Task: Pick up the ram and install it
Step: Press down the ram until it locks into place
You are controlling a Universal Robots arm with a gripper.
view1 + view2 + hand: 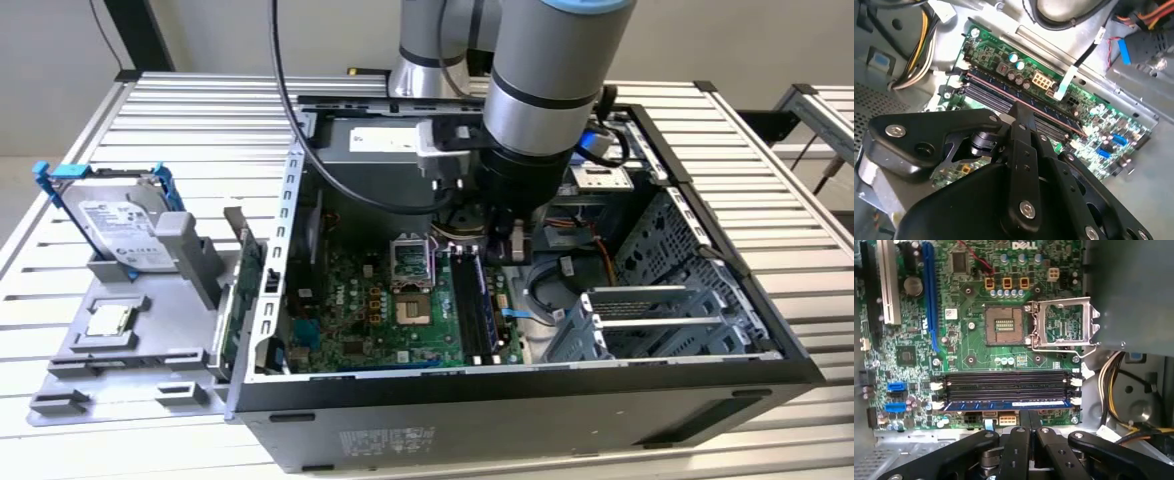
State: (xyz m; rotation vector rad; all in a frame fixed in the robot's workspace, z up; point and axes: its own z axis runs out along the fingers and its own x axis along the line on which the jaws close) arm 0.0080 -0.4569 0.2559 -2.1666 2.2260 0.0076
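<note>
I see the ram (1006, 403) lying in the lowest of four memory slots (1004, 382) at the middle of the first wrist view, one blue stick flanked by white latches, so it sits where it belongs. My gripper (1029, 427) hangs just below it at frame bottom, fingers pressed together, holding nothing; three slots stay bare.

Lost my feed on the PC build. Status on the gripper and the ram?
Gripper shut, empty, just above the memory slots. Ram lying in the slot nearest the gripper. Nothing blocking; CPU socket open beside.
</note>
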